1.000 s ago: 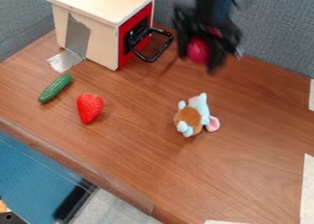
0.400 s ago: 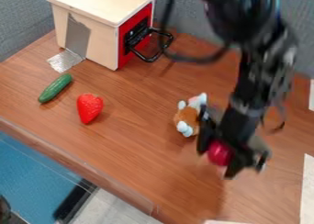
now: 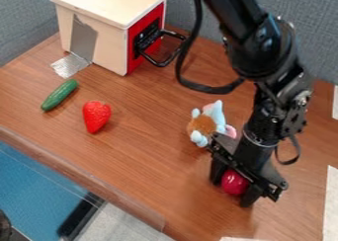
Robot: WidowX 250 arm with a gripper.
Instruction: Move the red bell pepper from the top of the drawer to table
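Note:
The gripper [image 3: 232,189] hangs low over the right front part of the wooden table [image 3: 151,161], shut on the red bell pepper [image 3: 234,182]. The pepper's rounded red side shows between the two black fingers, at or just above the tabletop; whether it touches the wood I cannot tell. At the back left stands the drawer box [image 3: 96,37], with a bare cream top, a red front and a black handle.
A plush toy [image 3: 206,124] lies just behind and left of the gripper. Farther left are a red strawberry [image 3: 96,116] and a green cucumber [image 3: 59,95]. The table's front edge runs diagonally at lower left; grey partitions stand behind.
From the back, beside the drawer box, the gripper has come forward and down with the pepper in it. Since the latest earlier frame it has sunk slightly lower.

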